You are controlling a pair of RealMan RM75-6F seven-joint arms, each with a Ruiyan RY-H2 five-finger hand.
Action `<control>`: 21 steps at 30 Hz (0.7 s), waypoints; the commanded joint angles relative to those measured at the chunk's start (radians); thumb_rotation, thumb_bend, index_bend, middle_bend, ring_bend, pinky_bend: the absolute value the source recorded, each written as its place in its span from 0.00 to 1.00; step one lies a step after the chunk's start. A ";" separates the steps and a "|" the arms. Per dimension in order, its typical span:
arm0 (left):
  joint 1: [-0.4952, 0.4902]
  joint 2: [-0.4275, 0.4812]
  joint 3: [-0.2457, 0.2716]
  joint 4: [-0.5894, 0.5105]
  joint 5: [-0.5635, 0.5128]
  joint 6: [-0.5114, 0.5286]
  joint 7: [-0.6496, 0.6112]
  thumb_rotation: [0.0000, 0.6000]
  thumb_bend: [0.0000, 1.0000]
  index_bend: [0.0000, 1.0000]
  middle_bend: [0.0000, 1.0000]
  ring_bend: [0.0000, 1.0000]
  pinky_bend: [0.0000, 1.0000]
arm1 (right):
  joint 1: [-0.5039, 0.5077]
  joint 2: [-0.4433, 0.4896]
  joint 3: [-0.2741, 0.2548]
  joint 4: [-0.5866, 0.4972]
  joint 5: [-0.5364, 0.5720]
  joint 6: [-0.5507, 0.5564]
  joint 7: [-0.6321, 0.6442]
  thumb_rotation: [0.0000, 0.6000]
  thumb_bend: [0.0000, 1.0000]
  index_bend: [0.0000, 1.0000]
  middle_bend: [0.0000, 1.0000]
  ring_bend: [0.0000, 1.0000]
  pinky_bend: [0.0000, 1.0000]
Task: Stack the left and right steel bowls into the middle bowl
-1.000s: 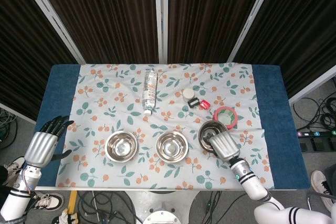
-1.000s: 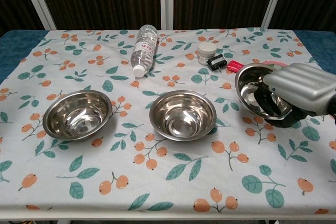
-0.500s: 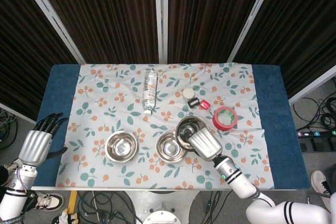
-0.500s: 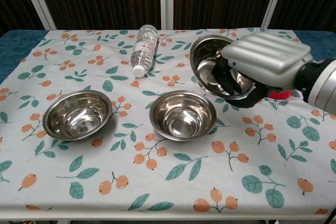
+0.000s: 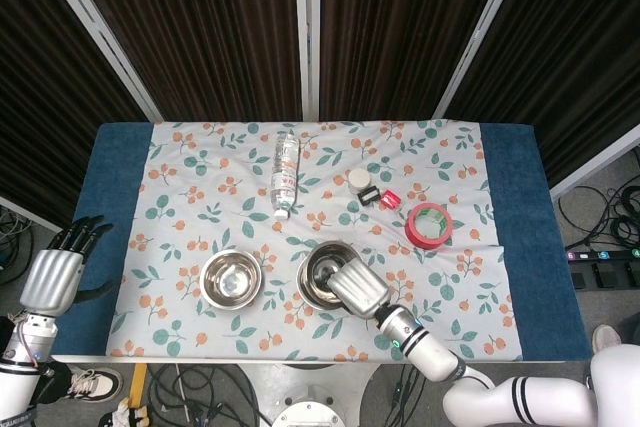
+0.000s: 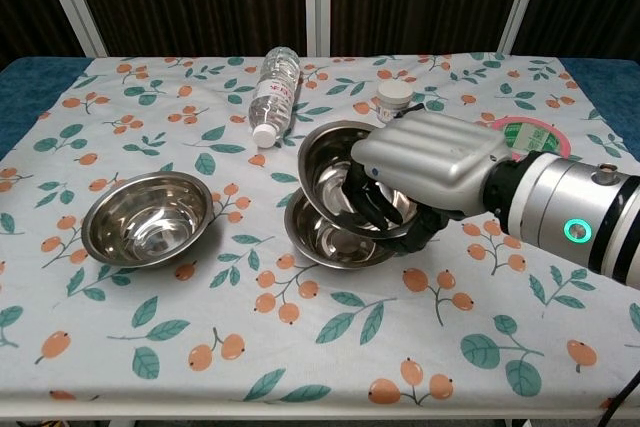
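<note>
Bare cloth lies between left bowl [image 6: 146, 218] and middle bowl [image 6: 335, 237]; a water bottle [image 6: 273, 92] lies at 11 o'clock.

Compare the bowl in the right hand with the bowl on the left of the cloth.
The held bowl is tilted in the right hand above the middle bowl; the left bowl sits level on the cloth, untouched. Fingers reach inside the held bowl; the left bowl holds nothing. Both are shiny steel and look alike in size.

My right hand [image 6: 425, 172] grips the right steel bowl [image 6: 345, 179] by its rim, fingers curled inside, tilted and just above the middle bowl [image 6: 330, 237], which sits upright directly under my hand. The left steel bowl [image 6: 146, 218] stands upright, shiny and empty, well apart to that hand's left.
</note>
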 commanded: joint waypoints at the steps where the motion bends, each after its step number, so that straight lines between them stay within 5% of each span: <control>1: 0.000 -0.002 0.000 0.003 0.002 0.001 -0.003 1.00 0.03 0.22 0.22 0.13 0.23 | 0.023 0.026 -0.004 -0.024 0.066 -0.023 -0.034 1.00 0.00 0.49 0.43 0.81 0.80; 8: -0.002 -0.007 0.000 0.007 0.003 -0.003 0.008 1.00 0.03 0.22 0.22 0.13 0.23 | 0.046 0.040 -0.009 -0.044 0.112 -0.007 -0.054 1.00 0.00 0.23 0.26 0.80 0.80; 14: -0.005 -0.004 -0.002 -0.004 0.006 -0.005 0.020 1.00 0.03 0.22 0.22 0.13 0.23 | 0.049 0.087 -0.021 -0.098 0.098 0.026 -0.049 1.00 0.00 0.20 0.24 0.80 0.80; 21: -0.023 -0.001 0.021 -0.031 0.058 -0.017 0.067 1.00 0.03 0.22 0.22 0.13 0.23 | -0.010 0.326 -0.001 -0.319 0.050 0.154 0.006 1.00 0.00 0.20 0.26 0.80 0.80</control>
